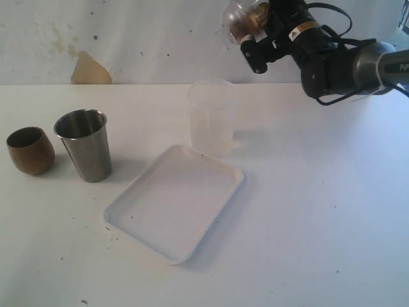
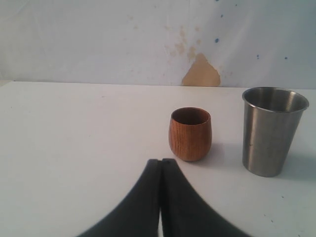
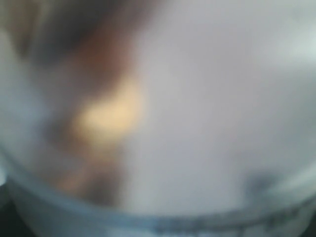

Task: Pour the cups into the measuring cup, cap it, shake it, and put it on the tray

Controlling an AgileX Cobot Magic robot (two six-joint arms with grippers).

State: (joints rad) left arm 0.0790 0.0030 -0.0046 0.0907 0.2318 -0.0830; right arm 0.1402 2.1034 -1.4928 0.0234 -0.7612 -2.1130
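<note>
My right gripper point(image 1: 248, 37) is raised high at the back, shut on the clear measuring cup point(image 1: 238, 20), which lies tilted with brownish contents inside. Whether the cap sits on it I cannot tell. The right wrist view is a blur of clear plastic pressed close to the lens. The steel tumbler point(image 1: 84, 144) point(image 2: 271, 131) and the wooden cup point(image 1: 30, 150) point(image 2: 190, 134) stand upright side by side at the left. My left gripper point(image 2: 162, 161) is shut and empty, well back from the wooden cup. The white tray point(image 1: 172, 201) lies in the middle with nothing on it.
A frosted translucent container point(image 1: 211, 117) stands upright just behind the tray's far corner, below the raised right arm point(image 1: 348, 64). A stained white wall point(image 1: 89, 70) closes off the back of the white table point(image 1: 319, 211).
</note>
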